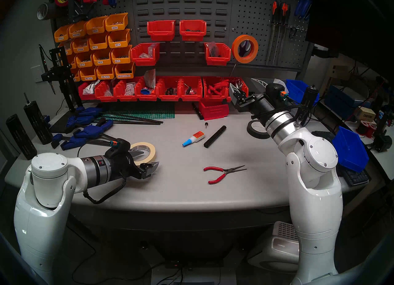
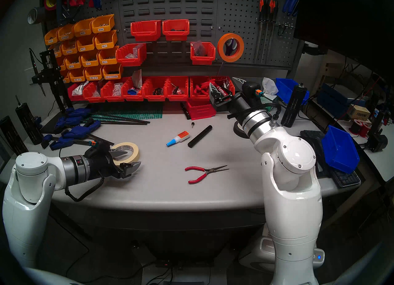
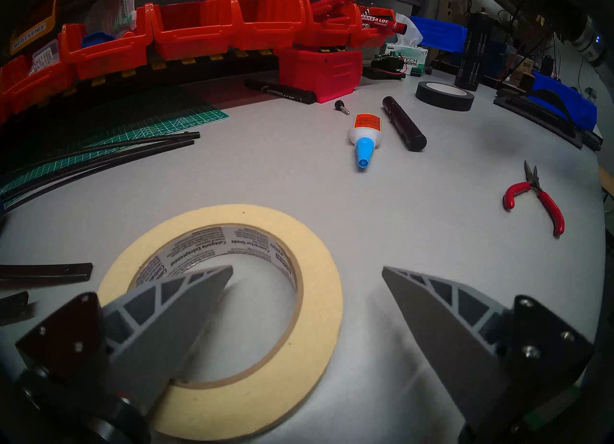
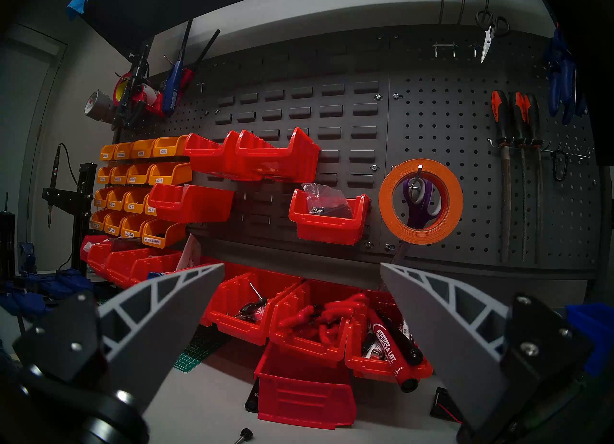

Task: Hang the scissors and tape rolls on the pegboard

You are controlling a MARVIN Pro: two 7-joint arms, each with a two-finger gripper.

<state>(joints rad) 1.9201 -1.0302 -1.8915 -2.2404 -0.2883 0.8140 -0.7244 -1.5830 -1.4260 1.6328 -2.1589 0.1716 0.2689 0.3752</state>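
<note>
The orange tape roll point(image 1: 235, 51) hangs on a hook of the dark grey pegboard point(image 1: 266, 22), as the right wrist view point(image 4: 418, 235) also shows. The scissors point(image 4: 419, 215) hang on the same hook behind it, purple handles showing through the ring, blades pointing down. The cream tape roll point(image 1: 146, 144) lies flat on the table's left. My left gripper point(image 3: 306, 269) is open just above it, one finger inside the ring's hole and one outside its right edge point(image 3: 319, 300). My right gripper point(image 4: 302, 265) is open and empty in the air, below and in front of the orange roll.
Red-handled pliers point(image 1: 223, 172), a glue bottle point(image 1: 193, 138) and a black cylinder point(image 1: 214, 136) lie mid-table. A black tape roll point(image 1: 257, 130) sits under my right arm. Red bins point(image 1: 170, 90) line the back, with a loose one point(image 1: 213, 109) in front. Blue clamps point(image 1: 85, 128) lie at the left.
</note>
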